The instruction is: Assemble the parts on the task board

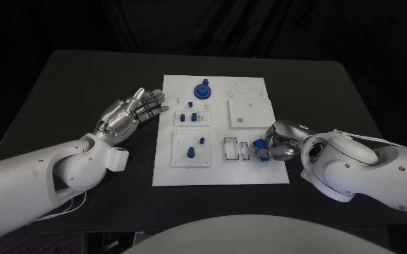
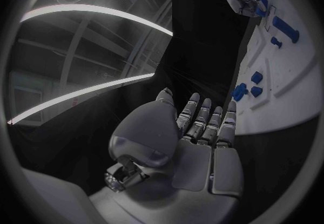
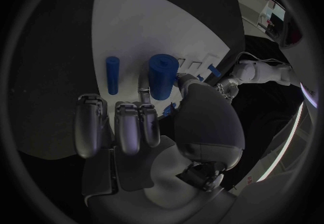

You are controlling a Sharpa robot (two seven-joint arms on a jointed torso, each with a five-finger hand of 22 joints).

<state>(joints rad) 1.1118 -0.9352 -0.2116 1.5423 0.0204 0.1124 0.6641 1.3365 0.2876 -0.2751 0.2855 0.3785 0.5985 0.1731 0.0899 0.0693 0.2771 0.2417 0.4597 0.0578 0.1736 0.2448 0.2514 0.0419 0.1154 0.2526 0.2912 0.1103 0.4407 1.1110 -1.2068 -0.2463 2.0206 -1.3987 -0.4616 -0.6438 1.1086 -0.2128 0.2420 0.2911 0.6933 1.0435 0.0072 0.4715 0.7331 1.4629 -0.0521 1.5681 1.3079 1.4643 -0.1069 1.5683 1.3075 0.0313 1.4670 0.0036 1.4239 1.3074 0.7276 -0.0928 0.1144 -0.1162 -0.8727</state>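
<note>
Black table (image 1: 93, 77) under a dark backdrop carries the white task board (image 1: 216, 174) at its middle, with bare black surface to the left, right and far side of the plate. From the head, the left arm comes in from the near left and its left hand (image 1: 129, 114) hovers above the table just left of the board's left edge, thumb up, fingers stretched out and slightly spread toward the far right, holding nothing. The right arm bends in from the near right, and the right hand (image 1: 280, 142) is curled over the board's near right edge, fingers closed on a blue cylinder (image 1: 264, 155) beside the clear slotted holder (image 1: 236, 149). Other blue parts stand on the plate: a round knob (image 1: 202, 90) at the far middle, small pegs (image 1: 192, 117) on the middle block, and more pieces (image 1: 196, 148) on the near left block. At the left wrist, the left hand's fingers (image 2: 202, 119) extend straight and released above the dark tabletop, just short of the board's edge (image 2: 283, 110). At the right wrist, the thumb and fingers (image 3: 128, 124) grip the thick blue cylinder upright over the white plate, with a slimmer blue peg (image 3: 113, 74) standing apart beside it.
</note>
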